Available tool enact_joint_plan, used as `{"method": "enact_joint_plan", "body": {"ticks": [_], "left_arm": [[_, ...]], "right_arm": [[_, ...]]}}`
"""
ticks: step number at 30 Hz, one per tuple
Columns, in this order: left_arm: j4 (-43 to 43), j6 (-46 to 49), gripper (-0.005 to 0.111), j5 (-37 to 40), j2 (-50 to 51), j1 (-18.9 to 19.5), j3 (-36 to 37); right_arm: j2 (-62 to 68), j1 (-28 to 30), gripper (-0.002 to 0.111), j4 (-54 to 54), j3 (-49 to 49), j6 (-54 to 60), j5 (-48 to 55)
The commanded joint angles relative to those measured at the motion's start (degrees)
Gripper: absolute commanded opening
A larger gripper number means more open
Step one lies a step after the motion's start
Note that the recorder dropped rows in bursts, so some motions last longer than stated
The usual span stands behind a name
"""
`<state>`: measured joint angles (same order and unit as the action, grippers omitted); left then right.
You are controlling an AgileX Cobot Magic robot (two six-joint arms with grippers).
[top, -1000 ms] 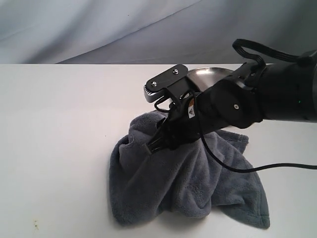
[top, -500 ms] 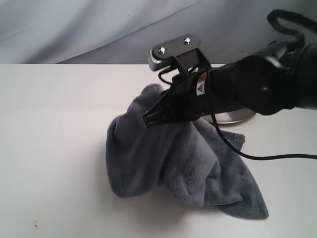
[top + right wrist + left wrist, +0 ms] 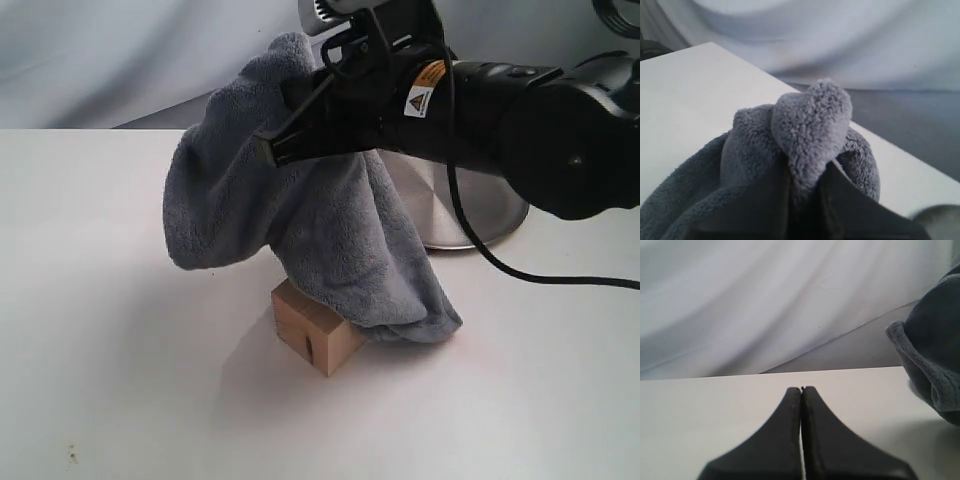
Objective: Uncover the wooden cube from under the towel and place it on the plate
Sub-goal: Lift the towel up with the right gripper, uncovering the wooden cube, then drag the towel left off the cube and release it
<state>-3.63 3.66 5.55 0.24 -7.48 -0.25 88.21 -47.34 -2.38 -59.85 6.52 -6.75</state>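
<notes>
Towel up in the air, bunched and pinched in the right claw. The jaws are nipped tight on a fluffy tuft, and the wrist view shows that tuft poking out between the fingers. The cloth is soft and limp, hanging in loose folds with no shape of its own. A pinch on a gathered bunch looks the right hold, though fleece could slide out of a thin grip, I'd judge.

Cube in plain sight on the table: pale pine, small dark knot on the front face. It sits low under the right claw, well apart from the fingertips, with the hanging towel between them. One low fold rests on the cube's far top edge, so it's not quite clear of the cloth. The plate stands near, behind it, partly hidden by towel and arm.

How will the cube handle? Stiff, light for its bulk by the look, dry wood with flat faces, neither fragile nor slippery. Best hold, I reckon: jaws across two opposite flat sides, about mid-height and square to the faces so it doesn't twist. The right claw is full of towel, mind, so that wants dropping aside first.

Left claw is closed on nothing, well above bare table; its camera catches the towel's hem.
</notes>
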Motion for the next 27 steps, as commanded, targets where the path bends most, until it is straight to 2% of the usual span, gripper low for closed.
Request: {"method": "enact_joint_plan", "body": {"ticks": [1,4,7,10,12,21,27], "left_arm": [[-0.1,-0.1,0.0,-0.6,-0.2,0.1,0.3],[-0.1,-0.1,0.0,-0.6,-0.2,0.1,0.3],[-0.1,-0.1,0.0,-0.6,-0.2,0.1,0.3],[-0.1,-0.1,0.0,-0.6,-0.2,0.1,0.3],[-0.1,-0.1,0.0,-0.6,-0.2,0.1,0.3],[-0.1,-0.1,0.0,-0.6,-0.2,0.1,0.3],[-0.1,-0.1,0.0,-0.6,-0.2,0.1,0.3]], "right_arm": [[0.9,-0.1,0.0,0.1,-0.2,5.7,-5.7],[3.9,-0.1,0.0,0.1,-0.2,9.4,-9.3],[8.1,-0.1,0.0,0.0,-0.2,12.3,-17.1],[12.1,-0.1,0.0,-4.7,-0.2,12.3,-28.3],[14.5,-0.1,0.0,-9.2,-0.2,12.3,-32.3],[24.0,0.0,0.0,-11.2,-7.0,15.6,-20.8],[25.4,0.0,0.0,-17.9,-10.0,15.6,-10.9]]}}
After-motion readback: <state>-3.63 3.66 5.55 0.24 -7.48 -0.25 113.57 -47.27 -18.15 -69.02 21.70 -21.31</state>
